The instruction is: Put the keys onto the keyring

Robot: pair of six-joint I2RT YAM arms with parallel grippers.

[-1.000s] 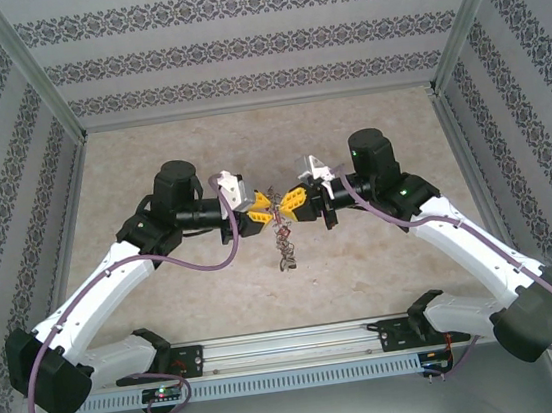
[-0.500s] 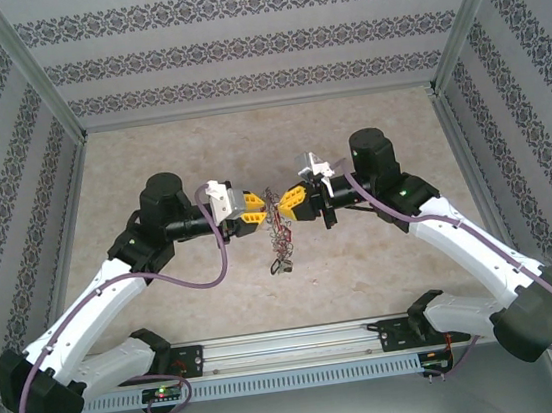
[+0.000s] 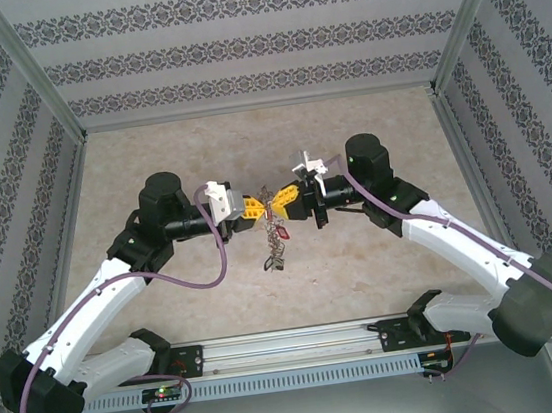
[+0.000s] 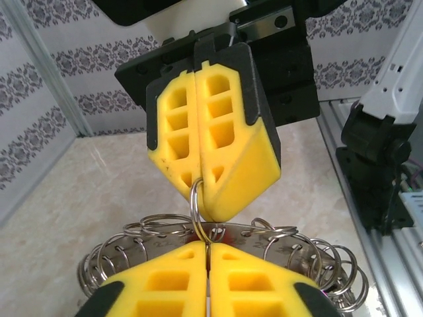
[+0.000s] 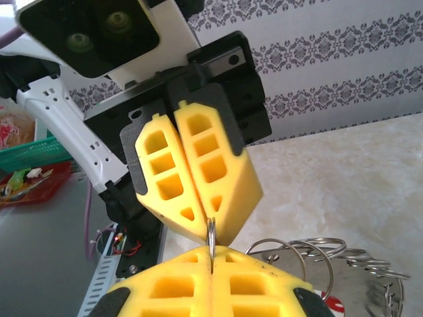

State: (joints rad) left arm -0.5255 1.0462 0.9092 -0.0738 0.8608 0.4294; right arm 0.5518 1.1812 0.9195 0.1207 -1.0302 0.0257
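Comparing with the earlier top shots: my left gripper (image 3: 259,207) had its fingers apart, and now they are pressed together; my right gripper (image 3: 283,199) was already closed and has slid a little to the left, so the two yellow tips now meet nose to nose over mid-table; left elbow sits where it was half a second ago, further back than a second ago.

Left wrist view: my left gripper (image 4: 208,254) is closed at the bottom of frame, with the right gripper (image 4: 200,193) closed above it; one thin loop of the keyring (image 4: 152,228) rises into the seam of the right fingers; the left fingers pinch the same ring edge. Right wrist view: right gripper (image 5: 211,254) closed, left gripper (image 5: 209,228) closed opposite, the thin ring upright between both; keyring (image 5: 310,254) fans out low right.

From the top, the keyring (image 3: 276,239) hangs just below the meeting tips; the keys (image 3: 275,257) dangle nearest the rail (image 3: 293,345), one with a red tag (image 3: 281,232); cannot tell if the lowest key touches the table (image 3: 367,125).

Room: bare tabletop on every side; side walls (image 3: 11,179) and frame posts (image 3: 440,86) well apart from both grippers; my forearms angle in from the near corners.
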